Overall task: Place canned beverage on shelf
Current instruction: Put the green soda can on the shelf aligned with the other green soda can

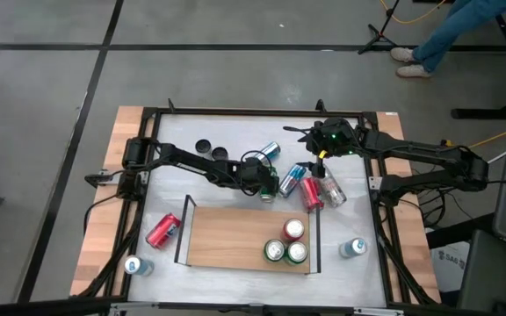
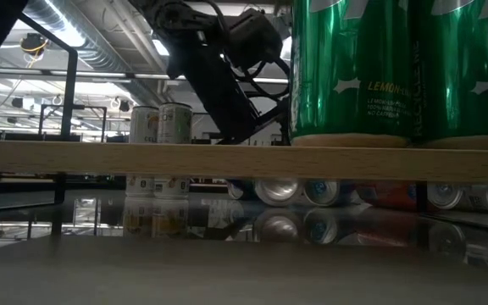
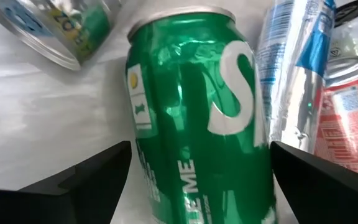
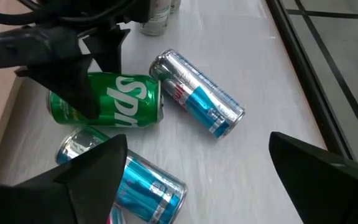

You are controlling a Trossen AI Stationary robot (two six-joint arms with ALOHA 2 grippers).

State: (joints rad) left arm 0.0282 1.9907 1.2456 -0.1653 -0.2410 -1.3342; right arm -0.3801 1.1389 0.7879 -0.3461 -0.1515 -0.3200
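Left end effector (image 3: 191, 180) has its fingers spread wide around the green aluminium soda can (image 3: 197, 118) lying on the white worktop (image 1: 227, 132), not clamped yet. Looks like the grasp step. Next: squeeze, lift, carry to the light-brown wooden shelf (image 1: 227, 237) just beyond. Right end effector (image 4: 191, 180) hovers nearby, open too.

A person's legs (image 1: 442, 39) in jeans stand beyond the table's (image 1: 235, 132) far right corner, near a tripod base (image 1: 378, 39).
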